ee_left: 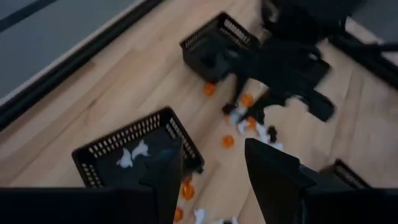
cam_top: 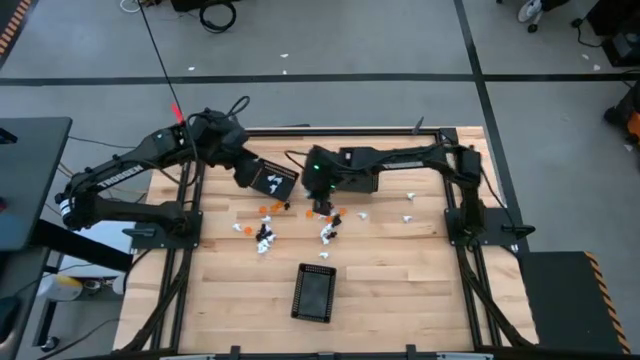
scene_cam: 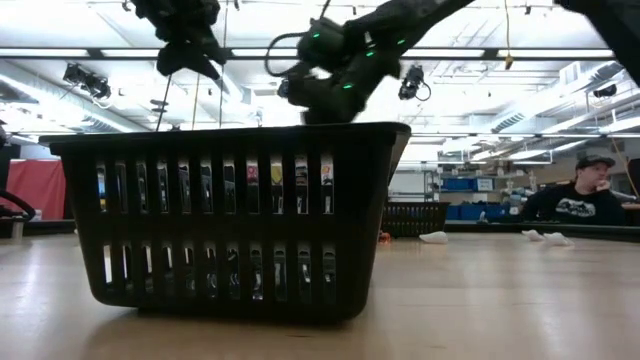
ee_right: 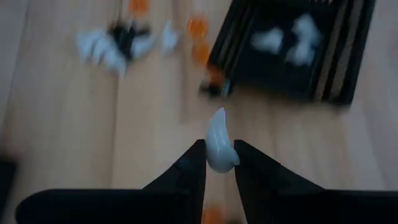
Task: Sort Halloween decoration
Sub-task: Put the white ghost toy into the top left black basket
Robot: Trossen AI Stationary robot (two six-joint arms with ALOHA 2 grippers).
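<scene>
Small orange, white and black Halloween trinkets lie scattered on the wooden table, with more at the middle. A black mesh basket at the far left holds white pieces. My left gripper hovers open over that basket's edge with nothing between its fingers. My right gripper reaches in from the right over the scattered pile and is shut on a white ghost-shaped trinket. The right wrist view shows the basket ahead of it. My right gripper pinches the white trinket by its rounded end between its two fingertips. The fingers slant down from the table's right side. The trinket's pointed end sticks out past the fingertips, and the piece is lifted clear of the table.
A second black basket stands near the table's front edge and fills the low view. A third basket sits partly under the right arm. Loose white pieces lie toward the right. A person sits beyond the table.
</scene>
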